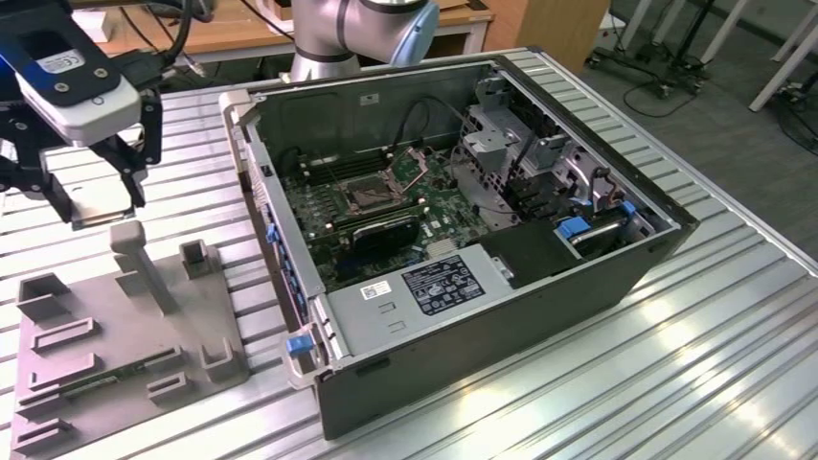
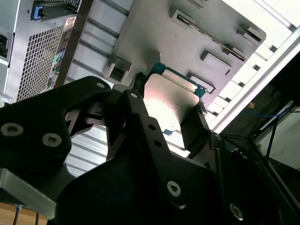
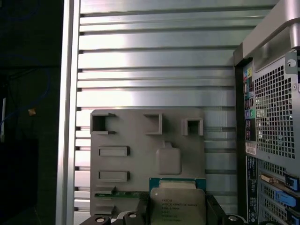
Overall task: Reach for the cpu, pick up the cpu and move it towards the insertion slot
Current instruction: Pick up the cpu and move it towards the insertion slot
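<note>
I've got the cpu gripped in the tool above the tray, so pickup looks done; the carry to the slot is left.

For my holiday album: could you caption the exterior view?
Black gripper holds a small silvery square chip near a grey plastic fixture tray, beside an open black computer case.
</note>
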Controlling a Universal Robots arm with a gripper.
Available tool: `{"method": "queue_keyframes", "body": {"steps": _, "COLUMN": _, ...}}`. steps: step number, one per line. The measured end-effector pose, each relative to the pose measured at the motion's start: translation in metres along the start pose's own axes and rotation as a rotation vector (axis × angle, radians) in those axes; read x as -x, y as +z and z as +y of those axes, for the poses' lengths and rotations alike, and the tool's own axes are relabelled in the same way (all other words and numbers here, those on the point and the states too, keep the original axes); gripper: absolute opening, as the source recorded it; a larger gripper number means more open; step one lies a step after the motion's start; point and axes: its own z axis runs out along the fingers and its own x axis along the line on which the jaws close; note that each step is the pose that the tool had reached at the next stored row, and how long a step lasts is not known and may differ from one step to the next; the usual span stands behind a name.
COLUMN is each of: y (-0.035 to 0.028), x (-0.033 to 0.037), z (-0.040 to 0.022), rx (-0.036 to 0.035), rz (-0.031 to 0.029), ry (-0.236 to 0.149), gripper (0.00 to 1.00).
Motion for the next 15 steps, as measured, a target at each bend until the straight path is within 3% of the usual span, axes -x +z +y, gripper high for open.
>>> {"method": "queue_keyframes", "body": {"steps": 15, "y": -0.0066, "x": 0.0027, "z": 0.0005, "rx": 0.0, "rz": 0.0, "ry": 0.0, "gripper": 0.55}}
